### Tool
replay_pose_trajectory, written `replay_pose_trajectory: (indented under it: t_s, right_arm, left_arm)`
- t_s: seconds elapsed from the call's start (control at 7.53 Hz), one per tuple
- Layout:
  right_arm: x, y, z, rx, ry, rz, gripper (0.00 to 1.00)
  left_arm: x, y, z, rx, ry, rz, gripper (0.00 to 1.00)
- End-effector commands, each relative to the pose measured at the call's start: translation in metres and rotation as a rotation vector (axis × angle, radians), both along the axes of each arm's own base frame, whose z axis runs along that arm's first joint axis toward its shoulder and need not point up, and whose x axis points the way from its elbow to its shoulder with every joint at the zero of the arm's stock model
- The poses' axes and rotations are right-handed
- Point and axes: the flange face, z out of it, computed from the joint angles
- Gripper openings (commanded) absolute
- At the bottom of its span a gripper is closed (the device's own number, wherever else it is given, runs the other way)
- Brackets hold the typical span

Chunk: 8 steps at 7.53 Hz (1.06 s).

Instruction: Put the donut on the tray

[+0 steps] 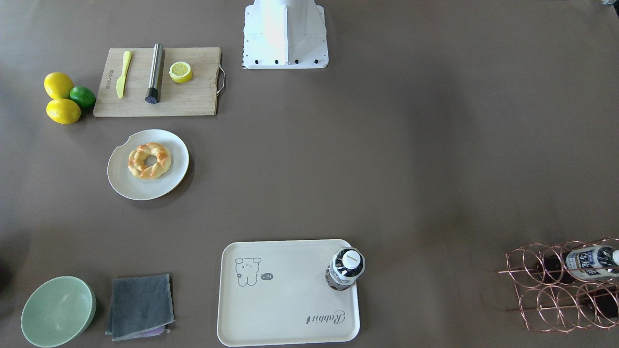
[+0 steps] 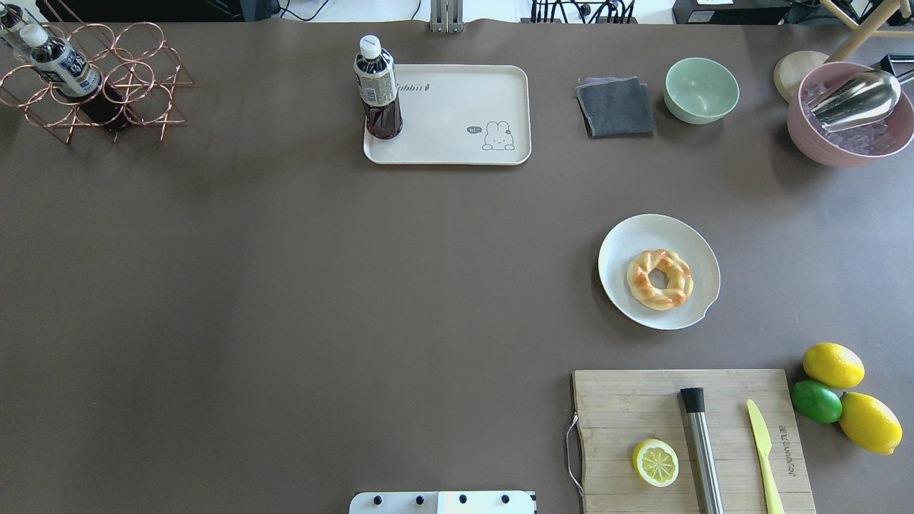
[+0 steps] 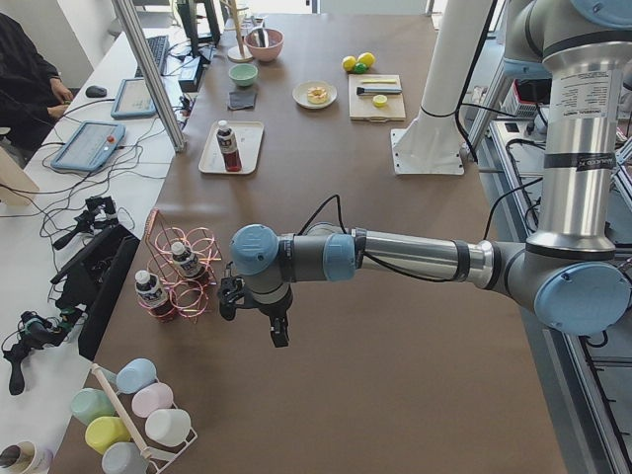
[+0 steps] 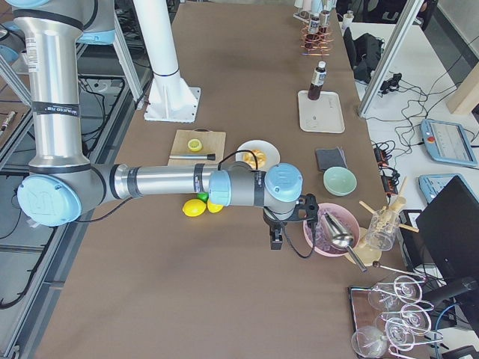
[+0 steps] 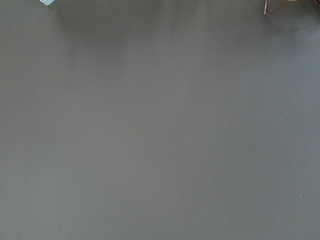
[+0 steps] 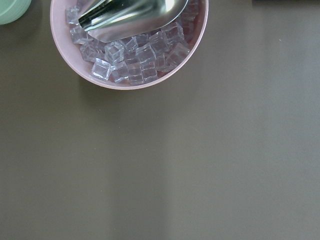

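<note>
The donut (image 2: 660, 278), a golden twisted ring, lies on a round off-white plate (image 2: 643, 235) right of centre in the overhead view; it also shows in the front-facing view (image 1: 149, 160). The cream tray (image 2: 457, 100) with the rabbit drawing lies at the far edge, and a dark bottle (image 2: 377, 89) stands on its left corner. My left gripper (image 3: 255, 321) shows only in the exterior left view, over the table's left side near a wire rack. My right gripper (image 4: 288, 228) shows only in the exterior right view, beside a pink bowl. I cannot tell whether either is open or shut.
A wooden cutting board (image 2: 628, 407) holds a halved lemon, a steel rod and a yellow knife; two lemons and a lime (image 2: 816, 400) lie beside it. A grey cloth (image 2: 615, 107), a green bowl (image 2: 701, 89) and a pink bowl of ice (image 2: 850, 121) stand far right. A copper bottle rack (image 2: 93, 78) stands far left.
</note>
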Motion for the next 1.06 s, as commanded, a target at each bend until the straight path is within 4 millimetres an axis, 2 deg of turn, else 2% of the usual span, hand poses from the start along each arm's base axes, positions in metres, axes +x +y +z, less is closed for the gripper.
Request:
replay_pose_trajectory:
  t_s: [0.0, 0.93]
  right_arm:
    - [-0.0001, -0.0004, -0.0007, 0.001, -0.002, 0.000, 1.00]
    - [-0.0001, -0.0038, -0.0046, 0.002, -0.004, 0.006, 1.00]
  left_arm:
    - [-0.0002, 0.0012, -0.0007, 0.006, 0.008, -0.002, 0.98]
    - [-0.0015, -0.0040, -0.0063, 0.015, 0.000, -0.003, 0.98]
